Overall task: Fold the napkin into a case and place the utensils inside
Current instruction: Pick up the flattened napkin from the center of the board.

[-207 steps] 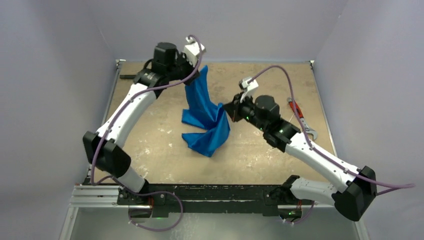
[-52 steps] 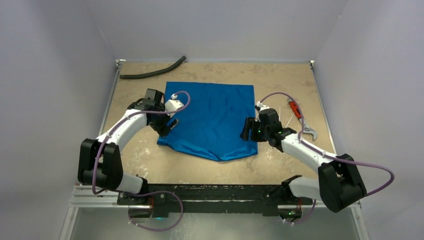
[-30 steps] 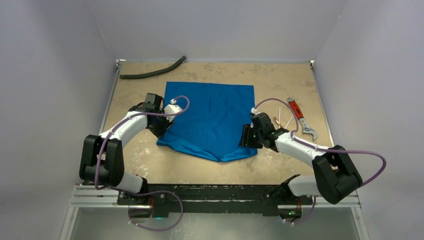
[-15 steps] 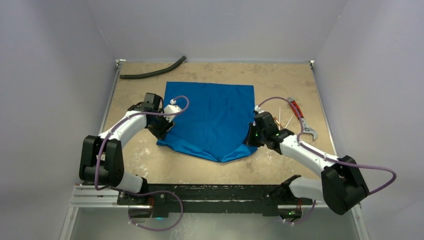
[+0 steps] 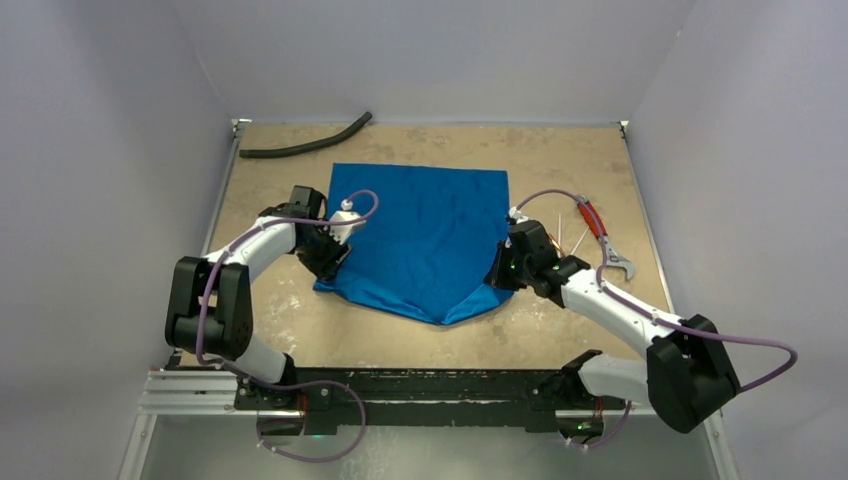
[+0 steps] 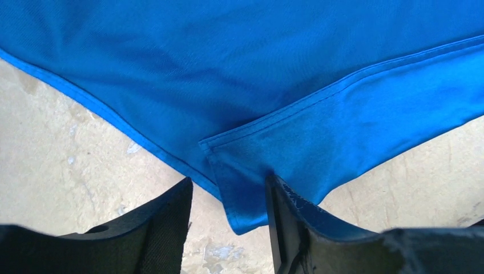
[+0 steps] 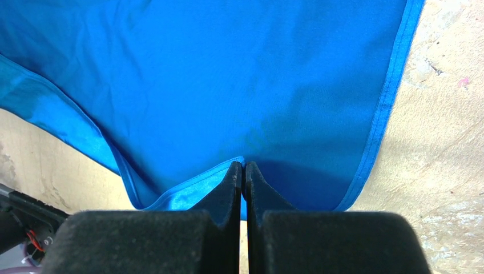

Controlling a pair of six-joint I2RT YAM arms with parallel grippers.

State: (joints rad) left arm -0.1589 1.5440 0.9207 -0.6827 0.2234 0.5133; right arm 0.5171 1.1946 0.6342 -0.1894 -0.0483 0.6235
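You have the bright royal-blue thin cloth napkin [image 5: 425,235] spread mostly flat on the middle of the mottled tan bench [image 5: 570,160]. Its far edge is straight and its near edge runs down to a point near the middle. Your left claw [image 6: 228,187] sits low at the napkin's near-left corner with its fingers moderately apart; the folded-over corner lies in the gap between them, the right-hand finger touches the cloth, and the fingers do not close on it. Your right claw [image 7: 243,166] is at the napkin's right side toward the near end, its fingers pressed together with a pucker of the hemmed cloth caught at the tips, so it grips the napkin. The near-right part of the cloth folds inward there, showing a lighter face. The slim copper-and-silver metal utensils [image 5: 578,240] lie on the bare bench just right of that claw, partly hidden by the arm and outside the cloth. Just right of them lies a red-handled grey wrench [image 5: 592,222]. A black curved hose [image 5: 305,140] rests at the far-left edge, apart from the napkin.
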